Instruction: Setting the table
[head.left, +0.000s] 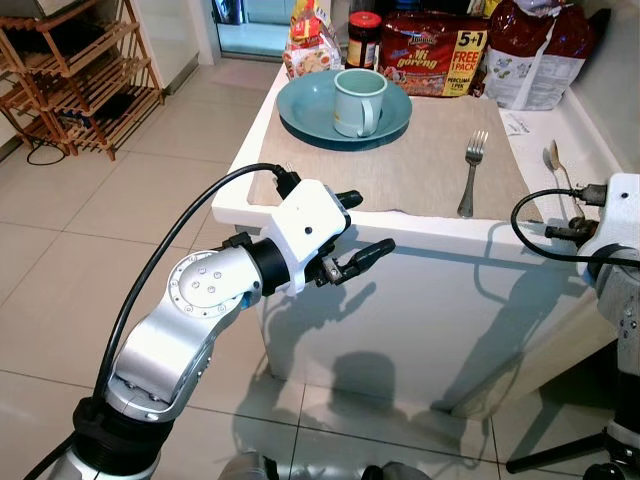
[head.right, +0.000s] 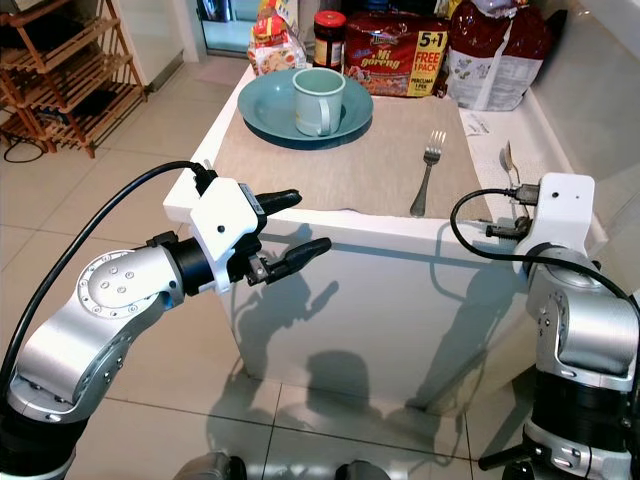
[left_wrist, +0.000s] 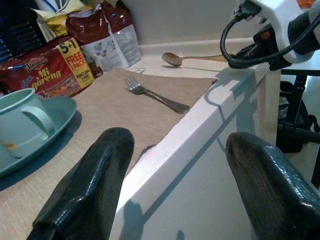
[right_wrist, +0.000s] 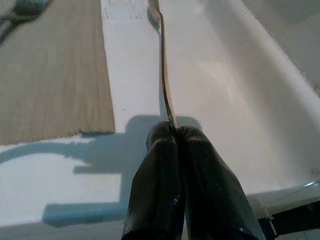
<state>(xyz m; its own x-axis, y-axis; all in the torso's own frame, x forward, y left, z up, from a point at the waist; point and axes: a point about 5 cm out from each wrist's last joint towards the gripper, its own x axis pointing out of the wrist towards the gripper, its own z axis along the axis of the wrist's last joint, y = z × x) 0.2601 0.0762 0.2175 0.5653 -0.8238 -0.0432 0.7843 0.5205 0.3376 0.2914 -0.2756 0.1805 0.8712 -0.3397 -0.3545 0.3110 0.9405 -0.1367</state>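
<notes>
White counter (head.left: 400, 232) carries a tan placemat (head.left: 400, 160). At the mat's far left sits a teal plate (head.left: 300, 112) with a pale green mug (head.left: 358, 100) standing on it. A fork (head.left: 472, 172) lies on the mat's right part, tines pointing far. A spoon (head.left: 556, 165) lies on bare counter right of the mat, bowl pointing far. Snack packets (head.left: 432, 52) and a jar (head.left: 364, 36) line the far edge.

Left arm: elbow bent, forearm raised and angled toward the counter's near left corner. Left end effector (head.left: 358, 230) is level with the counter's near edge, fingers (left_wrist: 85, 190) spread wide, holding nothing.

Right arm: wrist raised at the counter's near right edge. Right end effector (right_wrist: 175, 131) has its fingers pressed together, pinching the near end of the spoon's handle, which rests low over the counter surface.

A wooden rack (head.left: 70, 70) stands on the tiled floor (head.left: 100, 220) at far left.
</notes>
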